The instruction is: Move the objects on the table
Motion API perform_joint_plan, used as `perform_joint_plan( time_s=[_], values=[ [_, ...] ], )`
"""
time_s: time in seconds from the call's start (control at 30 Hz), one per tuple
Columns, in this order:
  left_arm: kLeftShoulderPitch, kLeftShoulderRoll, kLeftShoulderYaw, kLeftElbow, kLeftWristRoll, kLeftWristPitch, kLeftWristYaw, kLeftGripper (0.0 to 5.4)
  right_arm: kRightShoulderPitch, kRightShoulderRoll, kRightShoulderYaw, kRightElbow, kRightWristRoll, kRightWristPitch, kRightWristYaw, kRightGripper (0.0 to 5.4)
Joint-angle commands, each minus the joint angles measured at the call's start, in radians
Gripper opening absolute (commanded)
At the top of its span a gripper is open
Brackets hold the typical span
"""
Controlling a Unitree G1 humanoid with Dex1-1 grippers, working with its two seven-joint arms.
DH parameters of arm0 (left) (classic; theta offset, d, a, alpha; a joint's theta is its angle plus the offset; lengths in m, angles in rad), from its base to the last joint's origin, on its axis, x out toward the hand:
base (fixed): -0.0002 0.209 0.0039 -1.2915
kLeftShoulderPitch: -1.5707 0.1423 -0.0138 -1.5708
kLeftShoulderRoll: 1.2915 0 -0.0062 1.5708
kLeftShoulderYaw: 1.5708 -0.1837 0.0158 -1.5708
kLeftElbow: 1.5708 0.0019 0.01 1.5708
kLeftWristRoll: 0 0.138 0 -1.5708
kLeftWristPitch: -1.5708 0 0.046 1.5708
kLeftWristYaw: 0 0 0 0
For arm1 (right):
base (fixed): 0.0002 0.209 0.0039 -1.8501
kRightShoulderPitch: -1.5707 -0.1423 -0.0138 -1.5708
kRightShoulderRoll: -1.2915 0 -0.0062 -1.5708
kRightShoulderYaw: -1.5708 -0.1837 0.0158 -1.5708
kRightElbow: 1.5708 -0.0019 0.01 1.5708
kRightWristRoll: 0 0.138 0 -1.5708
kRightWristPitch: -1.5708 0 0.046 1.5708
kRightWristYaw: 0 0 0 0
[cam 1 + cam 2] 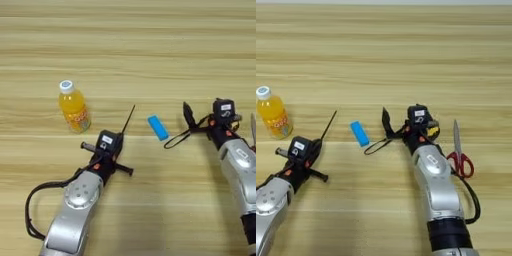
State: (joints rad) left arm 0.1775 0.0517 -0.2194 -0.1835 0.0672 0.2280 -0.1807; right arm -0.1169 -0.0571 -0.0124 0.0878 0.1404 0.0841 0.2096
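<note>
While left fingers are shut holding nothing, right fingers clamp tape measure

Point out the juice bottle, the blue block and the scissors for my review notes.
Juice bottle (74, 111), left eye view, on the orange body below the white cap.
Blue block (359, 133), right eye view, on the middle of its top face.
Scissors (460, 162), right eye view, on the red handles.
</note>
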Motion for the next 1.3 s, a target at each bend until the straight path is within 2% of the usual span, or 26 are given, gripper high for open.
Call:
perform_joint_plan(
  time_s=[0.03,0.17,0.4,0.53,0.6,0.77,1.3],
  values=[
    [0.009,-0.005,-0.021,-0.068,-0.016,0.030,-0.010,0.02,0.012,0.023,0.009,-0.036,0.069,0.079,0.044,5.40],
    [0.014,-0.006,-0.040,-0.114,-0.020,0.048,-0.016,0.02,0.023,0.054,0.006,-0.090,0.185,0.172,0.098,5.40],
    [0.018,-0.009,-0.075,-0.136,-0.020,0.065,-0.019,0.02,0.029,0.107,-0.036,-0.191,0.433,0.364,0.142,5.40],
    [0.015,-0.006,-0.078,-0.129,-0.024,0.064,-0.018,0.02,0.036,0.109,-0.037,-0.231,0.506,0.421,0.155,5.40],
    [0.013,-0.005,-0.079,-0.129,-0.025,0.065,-0.018,0.02,0.040,0.109,-0.033,-0.241,0.528,0.444,0.157,5.40],
    [0.007,-0.012,-0.096,-0.116,-0.051,0.053,-0.037,0.02,0.031,0.116,-0.035,-0.210,0.539,0.462,0.148,5.40],
    [0.005,-0.008,-0.145,-0.136,-0.119,0.005,-0.093,0.02,-0.008,0.123,-0.056,-0.135,0.535,0.457,0.146,5.40]
  ],
)
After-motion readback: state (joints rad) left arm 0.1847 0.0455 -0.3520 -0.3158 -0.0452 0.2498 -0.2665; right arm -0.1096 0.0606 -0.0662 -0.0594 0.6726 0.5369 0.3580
